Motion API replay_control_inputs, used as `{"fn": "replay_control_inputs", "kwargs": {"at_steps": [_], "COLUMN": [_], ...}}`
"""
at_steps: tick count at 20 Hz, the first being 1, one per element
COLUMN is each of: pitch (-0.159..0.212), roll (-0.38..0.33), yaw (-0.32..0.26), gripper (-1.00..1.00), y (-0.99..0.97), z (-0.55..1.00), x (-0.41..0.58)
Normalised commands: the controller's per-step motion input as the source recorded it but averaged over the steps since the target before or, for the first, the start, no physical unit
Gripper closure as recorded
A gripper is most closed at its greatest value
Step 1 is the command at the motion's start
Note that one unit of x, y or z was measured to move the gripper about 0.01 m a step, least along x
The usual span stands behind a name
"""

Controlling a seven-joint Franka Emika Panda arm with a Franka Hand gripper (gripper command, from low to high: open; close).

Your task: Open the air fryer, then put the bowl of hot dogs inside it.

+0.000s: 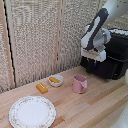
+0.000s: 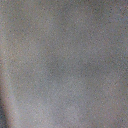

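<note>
The black air fryer (image 1: 114, 54) stands at the exterior view's right, at the back of the wooden table. My gripper (image 1: 93, 61) hangs right at the fryer's front on its left side. The handle is hidden behind the white hand. The fingers are too small and dark against the fryer to tell whether they are open or shut. The drawer looks partly pulled out, and the interior is not visible. The small white bowl (image 1: 55, 80) sits mid-table with orange-yellow hot dogs (image 1: 53, 79) in it. The wrist view shows only a blurred grey surface.
One loose hot dog piece (image 1: 42, 88) lies on the table beside the bowl. A pink mug (image 1: 79, 84) stands between the bowl and the fryer. A large floral-rimmed plate (image 1: 32, 111) lies at the front left. A woven screen backs the table.
</note>
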Motion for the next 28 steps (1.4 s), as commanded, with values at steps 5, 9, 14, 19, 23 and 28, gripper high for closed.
{"fn": "replay_control_inputs", "kwargs": {"at_steps": [5, 9, 14, 19, 23, 28], "pitch": [-0.066, -0.083, -0.103, -0.089, -0.014, 0.009], "roll": [0.0, 0.028, 0.018, -0.019, -0.019, -0.002], "yaw": [0.0, 0.019, 0.044, 0.004, 0.0, 0.0], "gripper": [1.0, 1.0, 1.0, 1.0, 1.0, 1.0], "y": [0.92, 0.73, 0.6, 0.85, 0.96, 0.94], "z": [0.31, 0.02, 0.0, -0.04, -0.01, 0.0], "x": [-0.187, -0.486, -0.5, -0.098, 0.123, 0.375]}}
